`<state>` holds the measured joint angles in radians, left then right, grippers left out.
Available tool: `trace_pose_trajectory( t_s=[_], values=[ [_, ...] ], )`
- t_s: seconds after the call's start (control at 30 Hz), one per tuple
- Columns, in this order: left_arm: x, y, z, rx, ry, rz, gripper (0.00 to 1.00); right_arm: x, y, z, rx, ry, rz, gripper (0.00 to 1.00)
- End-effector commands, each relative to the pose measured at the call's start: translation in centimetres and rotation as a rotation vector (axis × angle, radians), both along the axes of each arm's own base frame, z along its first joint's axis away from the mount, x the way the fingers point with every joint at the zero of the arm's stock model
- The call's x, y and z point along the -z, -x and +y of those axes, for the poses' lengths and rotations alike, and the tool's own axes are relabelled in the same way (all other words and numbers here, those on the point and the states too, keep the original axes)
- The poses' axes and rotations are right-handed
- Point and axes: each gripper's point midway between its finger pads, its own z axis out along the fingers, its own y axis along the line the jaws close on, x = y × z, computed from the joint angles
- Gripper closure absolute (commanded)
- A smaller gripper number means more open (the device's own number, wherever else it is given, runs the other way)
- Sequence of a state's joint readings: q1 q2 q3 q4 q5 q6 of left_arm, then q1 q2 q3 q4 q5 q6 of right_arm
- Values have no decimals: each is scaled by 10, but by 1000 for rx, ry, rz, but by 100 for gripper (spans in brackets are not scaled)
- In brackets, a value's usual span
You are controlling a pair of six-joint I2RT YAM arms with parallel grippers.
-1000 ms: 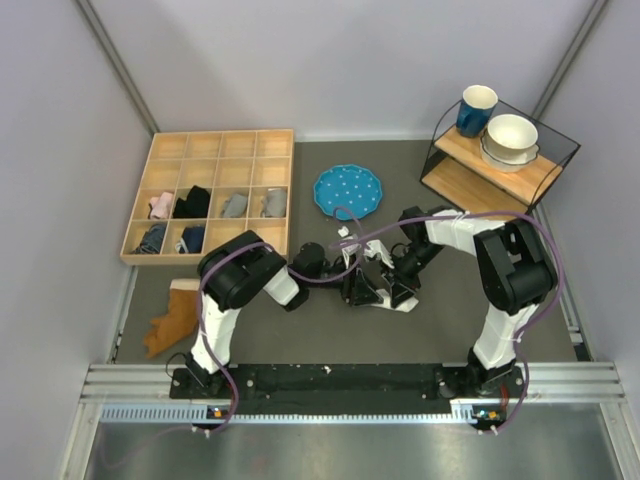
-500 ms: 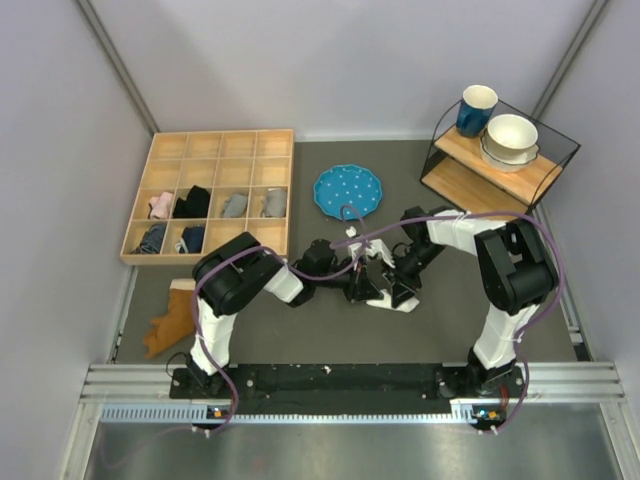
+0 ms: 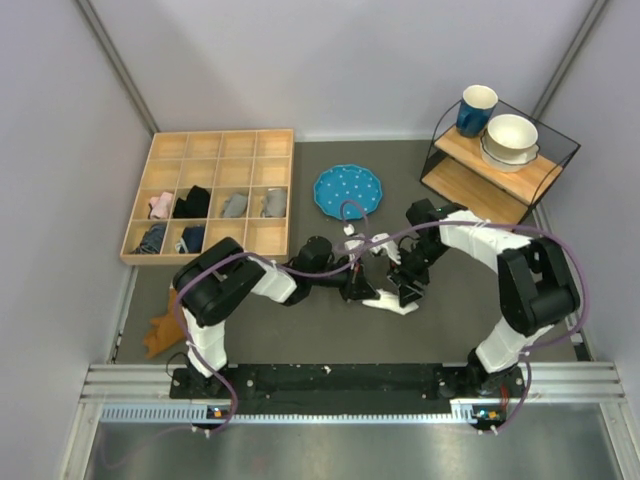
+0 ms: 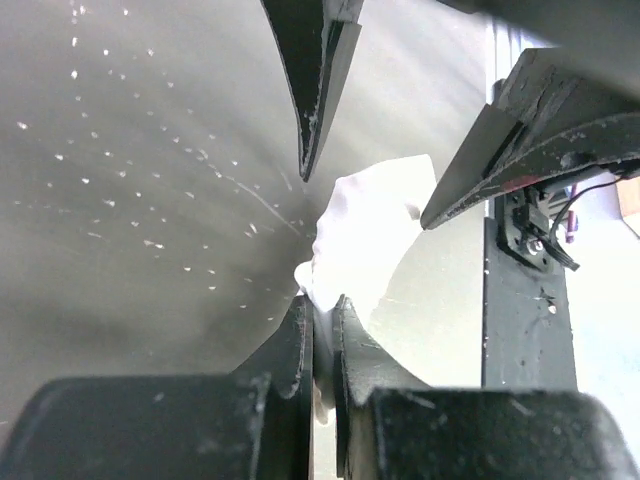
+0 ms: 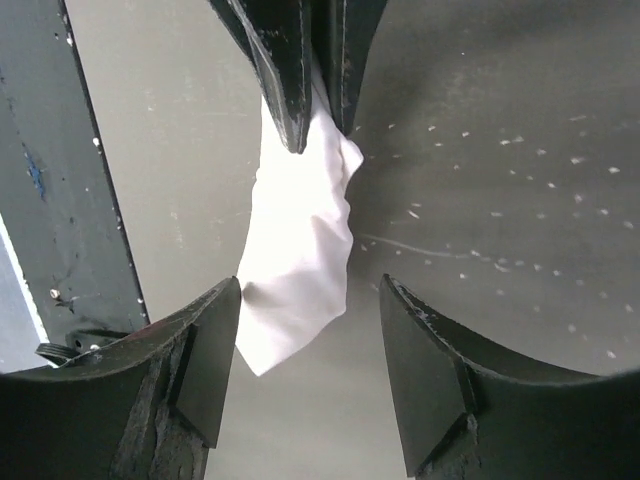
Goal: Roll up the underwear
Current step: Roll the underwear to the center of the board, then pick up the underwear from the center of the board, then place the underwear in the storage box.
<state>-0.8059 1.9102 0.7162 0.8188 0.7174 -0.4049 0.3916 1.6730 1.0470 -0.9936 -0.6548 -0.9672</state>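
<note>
- underwear [image 3: 392, 302]: narrow white bundle on the table [image 3: 470, 325], mid-width, nearer the near edge; long axis runs left-right, roughly parallel to that edge.
- left gripper [image 4: 322, 318]: clenched on its left end.
- right gripper [image 5: 310, 290]: released, jaws straddling its right end.

I work over a dark grey table top [image 3: 450, 330] flecked with pale specks, boxed in by plain pale walls [image 3: 340, 60] under soft, even light. A wooden grid tray [image 3: 205, 147] lies at the far left. Well to the right of that tray stands a black wire shelf [image 3: 470, 190] with two wooden boards. Nearer than the tray, an aluminium rail [image 3: 130, 380] lines the table's edge.
</note>
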Motion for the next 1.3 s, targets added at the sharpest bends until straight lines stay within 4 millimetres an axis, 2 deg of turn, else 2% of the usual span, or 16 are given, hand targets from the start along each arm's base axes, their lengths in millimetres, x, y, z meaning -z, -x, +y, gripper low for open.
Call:
trace_pose_trajectory(
  t_s=[0.0, 0.17, 0.47, 0.63, 0.67, 0.73, 0.77, 0.83, 0.87, 0.93, 0.97, 1.1, 1.13, 1.2, 1.23, 1.27],
  values=[
    [7, 34, 15, 108, -55, 35, 100, -56, -36, 17, 76, -138, -183, 40],
    [-1, 29, 23, 88, -70, 33, 100, -69, -41, 11, 117, -164, -207, 40],
    [-11, 23, 34, 88, -99, 6, 100, -66, -40, 6, 113, -159, -210, 40],
    [-43, 5, 52, 19, -81, -32, 100, -77, -40, 8, 117, -183, -237, 40],
    [-59, -1, 54, 7, -63, -71, 100, -80, -40, 7, 121, -186, -246, 40],
    [-63, -10, 68, -36, -99, -59, 100, -83, -41, 7, 126, -194, -251, 40],
    [-77, -17, 72, -55, -89, -96, 100, -84, -41, 7, 129, -199, -256, 40],
    [-77, -30, 92, -128, -136, -83, 100, -89, -43, 4, 142, -207, -267, 39],
    [-86, -37, 101, -167, -147, -101, 100, -91, -43, 3, 148, -211, -272, 39],
    [-85, -62, 132, -311, -204, -93, 100, -95, -44, 0, 161, -220, -287, 39],
    [-91, -65, 146, -369, -213, -95, 100, -96, -45, -1, 167, -221, -289, 39],
    [-112, -103, 222, -692, -231, -142, 100, -99, -45, -7, 184, -225, -306, 39],
    [-115, -108, 237, -753, -242, -159, 100, -100, -45, -8, 186, -227, -310, 39],
    [-125, -120, 283, -933, -279, -206, 100, -98, -43, -8, 180, -227, -308, 39],
    [-122, -120, 298, -989, -296, -210, 100, -98, -43, -8, 178, -228, -312, 39],
    [-130, -127, 326, -1095, -307, -248, 100, -98, -43, -8, 177, -228, -314, 39]
  ],
)
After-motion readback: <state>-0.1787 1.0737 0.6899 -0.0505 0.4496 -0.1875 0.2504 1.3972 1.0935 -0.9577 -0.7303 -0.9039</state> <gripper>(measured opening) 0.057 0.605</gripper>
